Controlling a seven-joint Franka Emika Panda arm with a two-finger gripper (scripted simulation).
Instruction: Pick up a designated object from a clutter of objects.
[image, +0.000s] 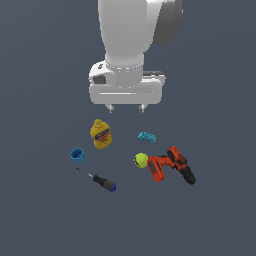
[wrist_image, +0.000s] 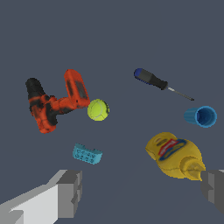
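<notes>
The designated object, a small teal studded block (image: 146, 137) (wrist_image: 87, 154), lies flat on the grey floor between the mustard bottle (image: 101, 133) (wrist_image: 175, 155) and the power drill (image: 171, 165) (wrist_image: 53, 103). My gripper (image: 126, 108) (wrist_image: 142, 192) hangs open well above the clutter, back from the block and toward the exterior view's left of it, with nothing between its fingers (wrist_image: 68, 192). Close to the drill sits the tennis ball (image: 141, 160) (wrist_image: 98, 109).
A small blue cup (image: 77, 155) (wrist_image: 201, 116) stands upright at the exterior view's left. A black-and-blue-handled screwdriver (image: 98, 179) (wrist_image: 157, 82) lies in front of it. The arm's white body (image: 127, 45) rises behind the clutter.
</notes>
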